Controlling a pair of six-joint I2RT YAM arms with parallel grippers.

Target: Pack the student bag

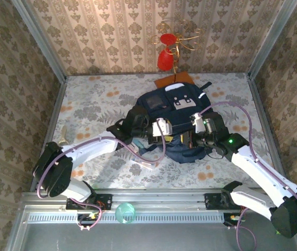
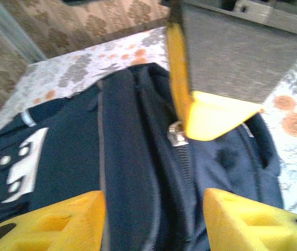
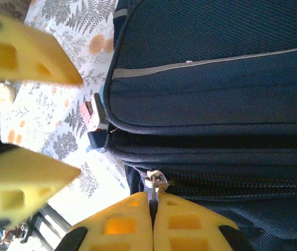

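Note:
The student bag (image 1: 175,107) lies in the middle of the table, a dark navy backpack with a white patch. In the right wrist view its zip (image 3: 232,183) runs along the lower part of the bag (image 3: 216,78). My right gripper (image 3: 153,197) is shut on the metal zipper pull (image 3: 154,184) at the zip's left end. My left gripper (image 2: 153,201) is open, its yellow fingers straddling the bag's navy folds (image 2: 127,157) without clamping them. From above, the left gripper (image 1: 161,127) and the right gripper (image 1: 197,121) hang close together over the bag's near half.
A red ornament on gold wire (image 1: 167,52) stands at the back wall, with a brown flat item (image 1: 170,80) just behind the bag. A teal round thing (image 1: 125,213) sits on the near rail. Metal posts and patterned walls close in both sides.

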